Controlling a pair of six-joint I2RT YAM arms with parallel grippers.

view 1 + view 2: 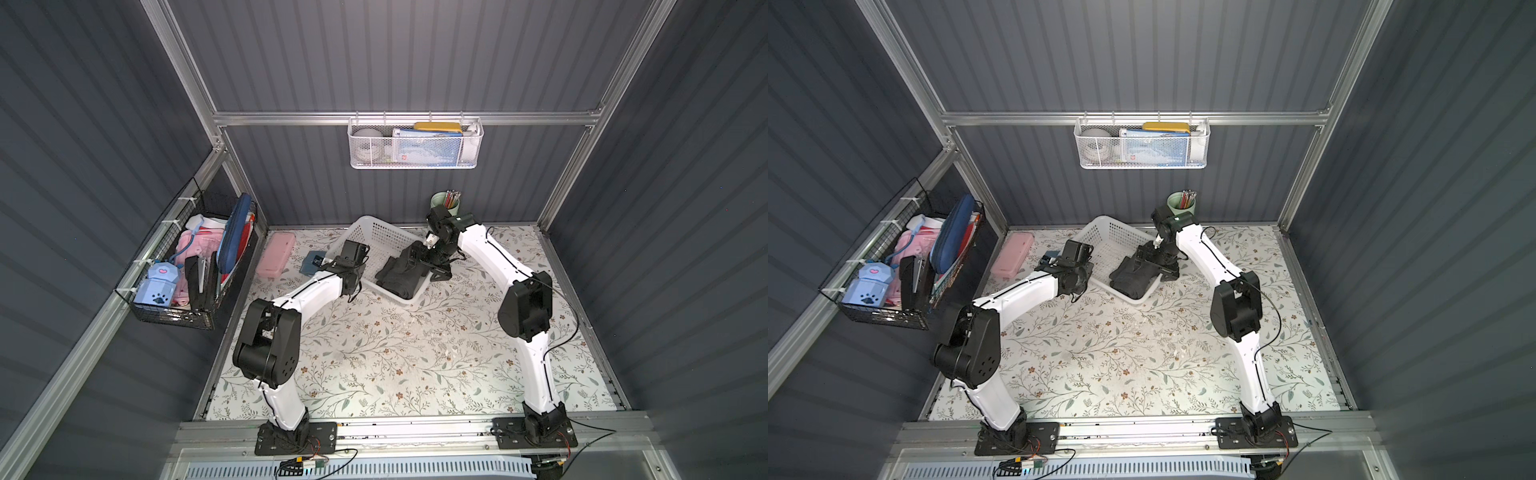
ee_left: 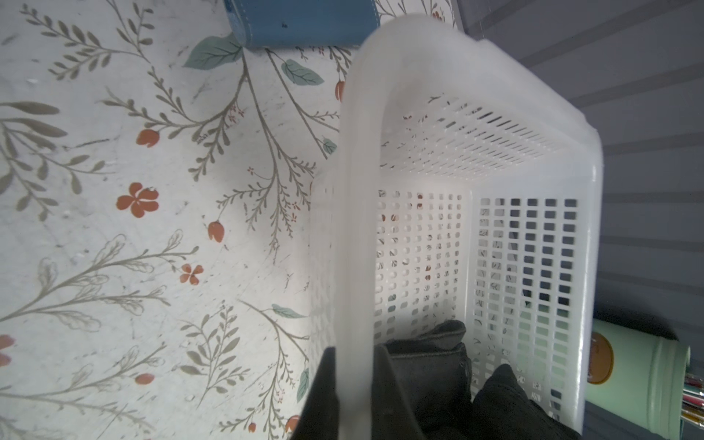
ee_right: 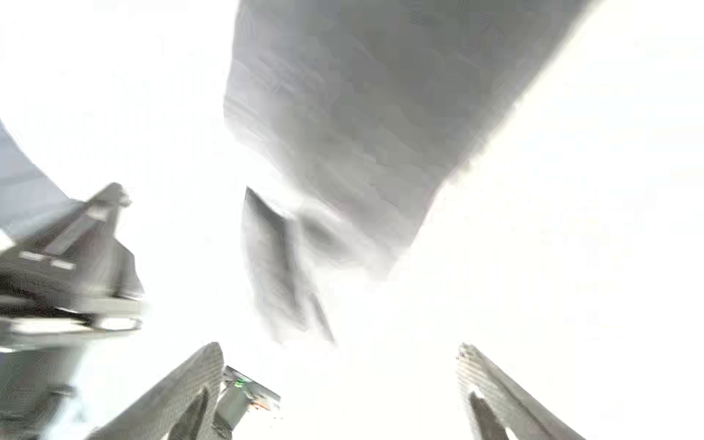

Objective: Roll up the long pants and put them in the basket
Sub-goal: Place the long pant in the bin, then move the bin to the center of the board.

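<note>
The long pants [image 1: 399,274] lie as a dark, bundled roll inside the white basket [image 1: 374,232], packed against its near-right corner; we see this in both top views [image 1: 1131,276]. The basket sits toward the far side of the flowered surface [image 1: 395,353], a little left of the middle.

We find the left pincer [image 1: 330,264] at the basket's left rim. In the left wrist view its pincer [image 2: 354,348] stands narrow, with a black finger on each side of the white rim, so it grips the basket [image 2: 525,266]. Past the rim, that view shows a fold of the pants [image 2: 430,365] on the basket floor.

The right pincer [image 1: 417,257] hangs just above the roll, reaching in over the basket's right side. The right wrist view is washed out and blurred, yet we can make out the pincer [image 3: 339,344] with its two fingers [image 3: 183,396] spread wide and nothing between them. Whether a fingertip touches the cloth, we cannot tell.

Left of the basket lie a blue case [image 1: 309,264] and, farther left, a pink box [image 1: 272,259]. A green cup [image 1: 445,203] of pencils stands at the far edge, just behind the right arm.
</note>
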